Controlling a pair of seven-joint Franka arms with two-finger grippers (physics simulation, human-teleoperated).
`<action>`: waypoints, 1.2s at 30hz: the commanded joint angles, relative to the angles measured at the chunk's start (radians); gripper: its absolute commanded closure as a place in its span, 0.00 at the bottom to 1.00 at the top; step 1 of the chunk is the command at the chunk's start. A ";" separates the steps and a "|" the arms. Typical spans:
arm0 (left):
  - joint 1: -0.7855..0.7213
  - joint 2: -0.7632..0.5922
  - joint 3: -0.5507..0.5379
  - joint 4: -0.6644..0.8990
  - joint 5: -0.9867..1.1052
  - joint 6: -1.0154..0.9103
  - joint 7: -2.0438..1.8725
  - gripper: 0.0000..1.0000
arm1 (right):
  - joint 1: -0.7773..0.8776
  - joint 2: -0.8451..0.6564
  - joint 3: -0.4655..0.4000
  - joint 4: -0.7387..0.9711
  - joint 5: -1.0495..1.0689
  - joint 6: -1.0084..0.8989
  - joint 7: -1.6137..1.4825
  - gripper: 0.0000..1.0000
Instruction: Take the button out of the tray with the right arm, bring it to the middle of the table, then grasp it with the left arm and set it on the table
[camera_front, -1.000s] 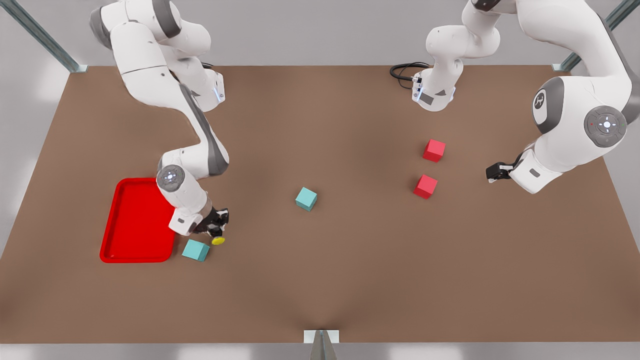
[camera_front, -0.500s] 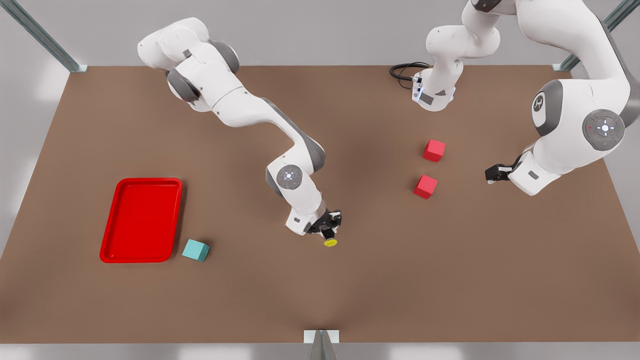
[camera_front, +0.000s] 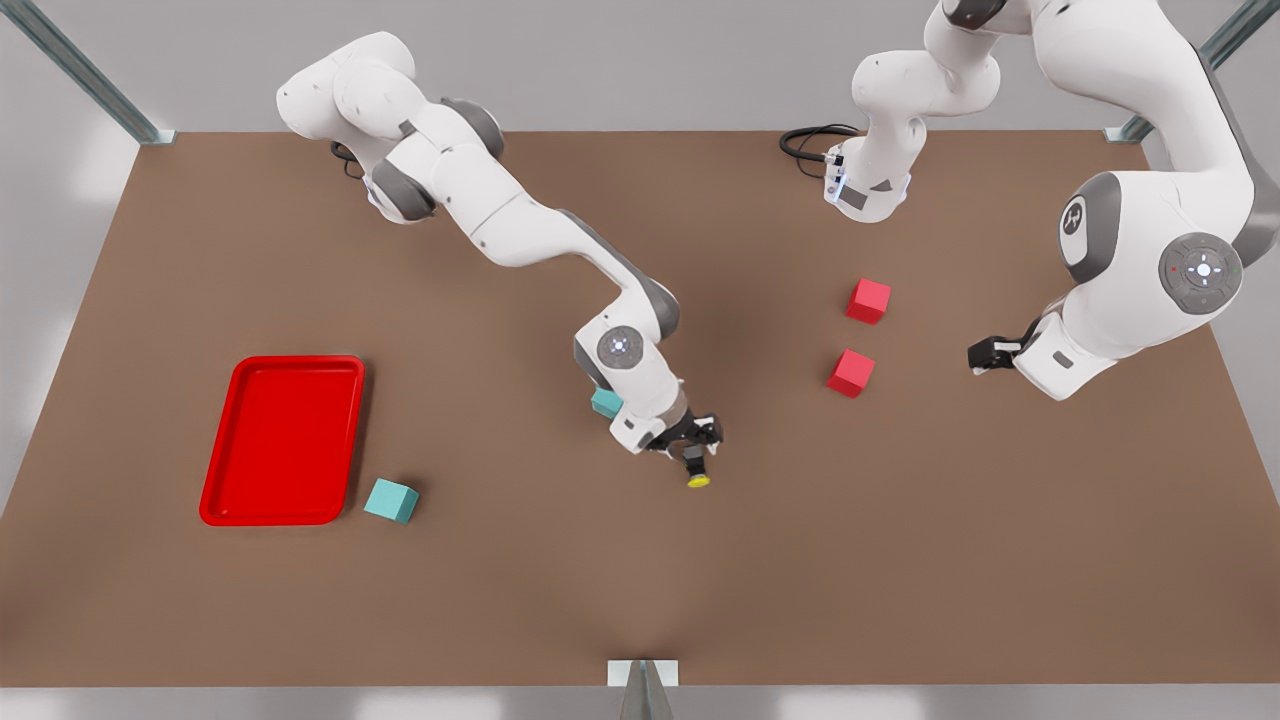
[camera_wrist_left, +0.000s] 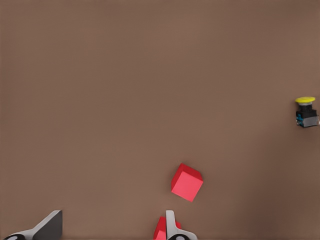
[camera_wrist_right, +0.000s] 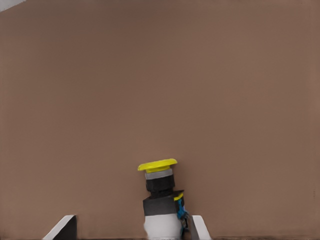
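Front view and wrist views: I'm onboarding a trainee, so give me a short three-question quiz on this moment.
1. True or false: the button lies in the red tray.
2. Fill in: the left pincer waits open beside two ___ cubes.
3. Which one grips the button? A. right pincer B. left pincer C. neither

Key: 1 false; 2 red; 3 C
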 joint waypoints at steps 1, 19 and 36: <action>0.000 -0.001 0.000 0.000 0.001 0.004 0.000 0.00 | -0.041 -0.177 0.005 -0.101 0.061 -0.191 0.015 0.00; -0.569 0.583 -0.008 0.154 0.048 0.567 -1.421 0.00 | -0.905 -1.050 0.108 -0.666 -0.063 -1.034 -0.904 0.00; -0.558 0.651 -0.023 0.028 0.064 0.874 -0.999 0.00 | -0.966 -0.869 0.113 -0.450 -0.092 -1.094 -1.052 0.00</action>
